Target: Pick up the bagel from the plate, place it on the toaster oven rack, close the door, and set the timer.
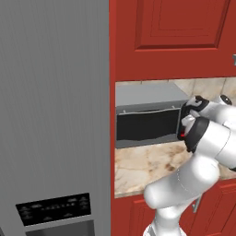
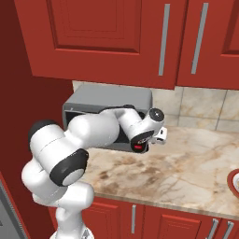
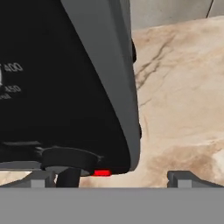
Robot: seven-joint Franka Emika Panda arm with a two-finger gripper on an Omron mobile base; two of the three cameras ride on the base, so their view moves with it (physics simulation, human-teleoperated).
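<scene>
Since the door (image 1: 148,125) of the grey toaster oven (image 2: 108,105) looks shut in the left base view, its dark glass upright in the frame, the step in hand is most likely the last one, setting the timer. The oven sits at the back of the marble bench (image 2: 186,163), against the left end beside the red side panel. The tool (image 3: 111,177) is pressed up close to the oven's right-hand control panel (image 3: 57,87), its fingers (image 3: 183,177) spread wide and holding nothing. In the hand view a round dark knob (image 3: 68,159) lies just above the left fingertip, with a small red light (image 3: 102,173) beside it and pale numerals higher on the panel. The bagel and the rack cannot be seen through the glass; I judge they are inside. To do this well, the tool should centre on the knob so both fingers straddle it, close squarely, then twist about the knob's own axis without dragging sideways. The right finger now hangs past the oven's edge, over the bench, so a shift toward the panel seems needed first.
</scene>
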